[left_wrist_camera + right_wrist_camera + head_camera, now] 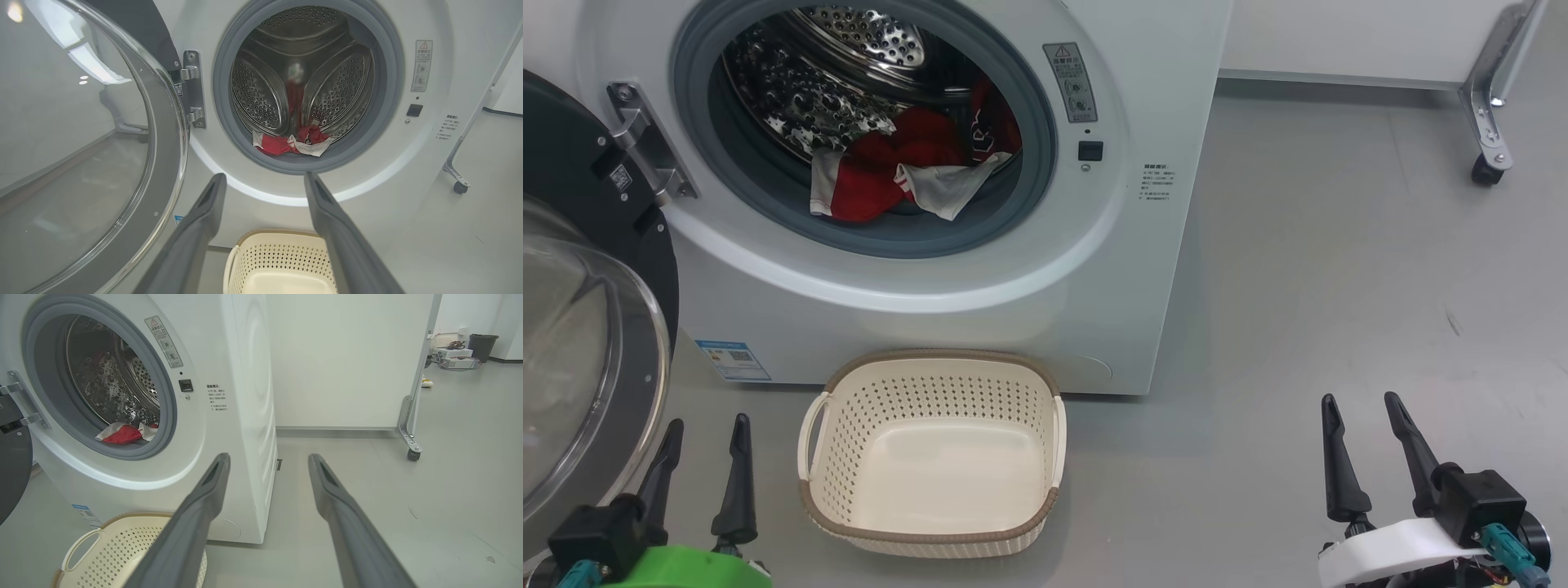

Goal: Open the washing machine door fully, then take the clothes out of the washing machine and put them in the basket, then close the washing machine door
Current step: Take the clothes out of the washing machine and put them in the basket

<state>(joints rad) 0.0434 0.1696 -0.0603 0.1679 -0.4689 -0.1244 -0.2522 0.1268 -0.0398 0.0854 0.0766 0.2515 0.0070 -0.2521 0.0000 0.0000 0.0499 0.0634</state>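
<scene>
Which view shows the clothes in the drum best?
The head view: the clothes appear largest, with red and white folds distinct. The left wrist view shows them smaller, head-on; the right wrist view catches a slanted sliver.

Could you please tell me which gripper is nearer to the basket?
Left. The left gripper is close beside the basket, just off its left handle. The right gripper is well away on the basket's other side, with a wide gap between them.

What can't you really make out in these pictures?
- Head view: the washing machine door is cut off by the left edge.
- Head view: print on the warning label is too small to read.
- Left wrist view: the basket is cut off by the bottom edge.
</scene>
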